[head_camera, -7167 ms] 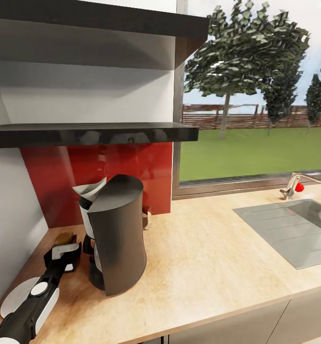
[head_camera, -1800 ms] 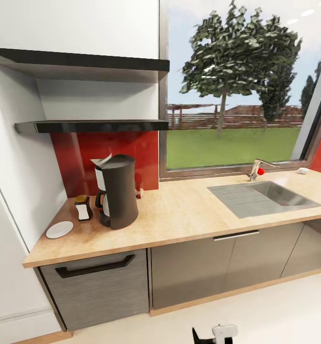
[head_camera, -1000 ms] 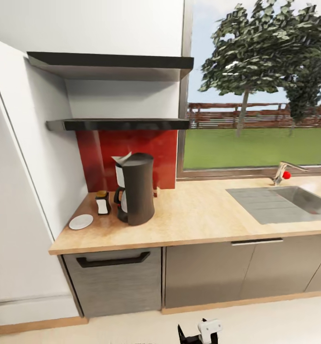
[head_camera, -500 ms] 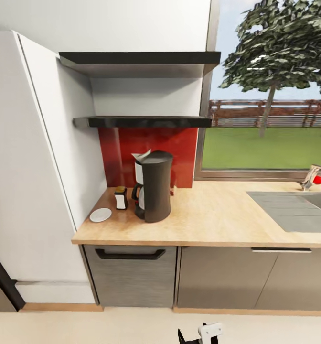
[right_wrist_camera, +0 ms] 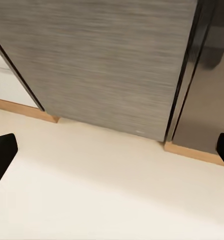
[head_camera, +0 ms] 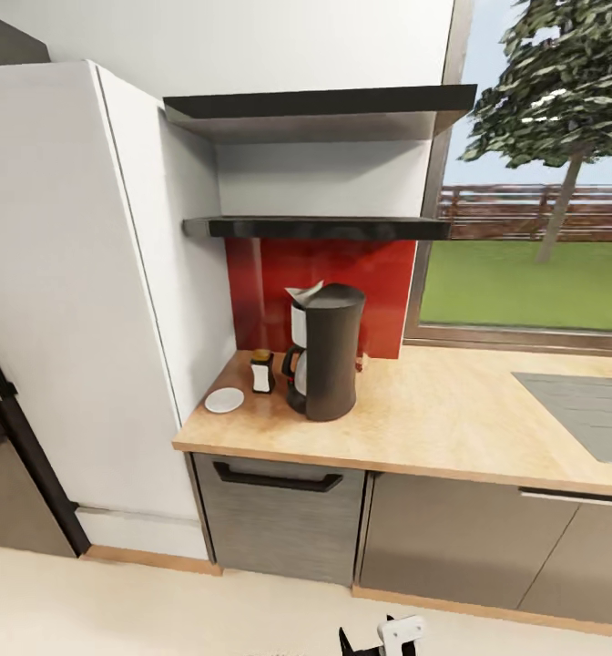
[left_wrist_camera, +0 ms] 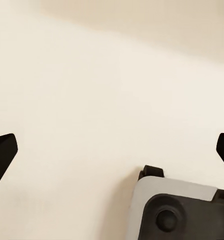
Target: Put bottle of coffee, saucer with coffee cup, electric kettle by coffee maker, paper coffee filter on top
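The dark-grey coffee maker (head_camera: 331,352) stands on the light-wood kitchen countertop (head_camera: 433,405) near its left end. A white paper coffee filter (head_camera: 306,293) sticks up from its top. Just left of it stands the small bottle of coffee (head_camera: 263,372), and the white saucer (head_camera: 224,400) lies left of the bottle. Above them hangs the black kitchen shelf (head_camera: 324,228), bare. The coffee cup and the electric kettle are out of view. I stand back from the counter. My left gripper (left_wrist_camera: 112,150) is open over cream floor. My right gripper (right_wrist_camera: 112,150) is open, facing a grey cabinet front (right_wrist_camera: 107,65).
A tall white cabinet (head_camera: 78,273) walls off the counter's left end, with a dark appliance (head_camera: 5,437) beyond it. A second black shelf (head_camera: 315,100) hangs higher. The sink (head_camera: 579,401) lies at the right. Part of my arm (head_camera: 383,635) shows at the bottom edge.
The camera has backed away from the counter and turned left, so the counter scene slides right in view. The things on the counter have not moved.
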Available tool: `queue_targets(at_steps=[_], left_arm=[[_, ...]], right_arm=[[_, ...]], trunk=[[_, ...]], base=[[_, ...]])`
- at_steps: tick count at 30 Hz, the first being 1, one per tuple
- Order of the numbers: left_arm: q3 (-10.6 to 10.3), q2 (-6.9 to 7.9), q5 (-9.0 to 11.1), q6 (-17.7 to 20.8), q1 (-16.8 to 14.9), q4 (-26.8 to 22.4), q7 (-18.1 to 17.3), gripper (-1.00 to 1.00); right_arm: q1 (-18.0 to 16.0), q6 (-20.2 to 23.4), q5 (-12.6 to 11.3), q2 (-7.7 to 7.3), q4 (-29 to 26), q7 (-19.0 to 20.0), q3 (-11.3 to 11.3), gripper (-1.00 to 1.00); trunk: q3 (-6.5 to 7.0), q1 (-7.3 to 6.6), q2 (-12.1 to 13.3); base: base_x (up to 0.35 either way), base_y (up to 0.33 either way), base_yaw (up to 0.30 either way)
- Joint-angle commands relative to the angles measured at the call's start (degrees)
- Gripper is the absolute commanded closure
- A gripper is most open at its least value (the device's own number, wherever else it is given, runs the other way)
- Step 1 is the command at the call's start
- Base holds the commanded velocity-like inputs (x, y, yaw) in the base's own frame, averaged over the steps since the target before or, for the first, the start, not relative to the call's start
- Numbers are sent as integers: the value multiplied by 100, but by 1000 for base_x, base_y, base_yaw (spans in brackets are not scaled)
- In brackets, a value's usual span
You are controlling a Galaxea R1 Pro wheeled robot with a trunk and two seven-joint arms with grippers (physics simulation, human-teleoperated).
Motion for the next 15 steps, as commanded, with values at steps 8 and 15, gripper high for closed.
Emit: queue_targets(at_steps=[8, 15], left_arm=[[13, 133, 82, 164, -369, -726, -2400, -100], [97, 172, 119, 897, -935, -781, -3262, -100]], right_arm=[[-2, -17, -2, 1, -5, 17, -6, -100], [-2, -19, -2, 1, -28, 23, -7, -100]], trunk=[[-58, 3, -11], [-94, 3, -11]], base=[[0, 0, 225], [0, 0, 171]])
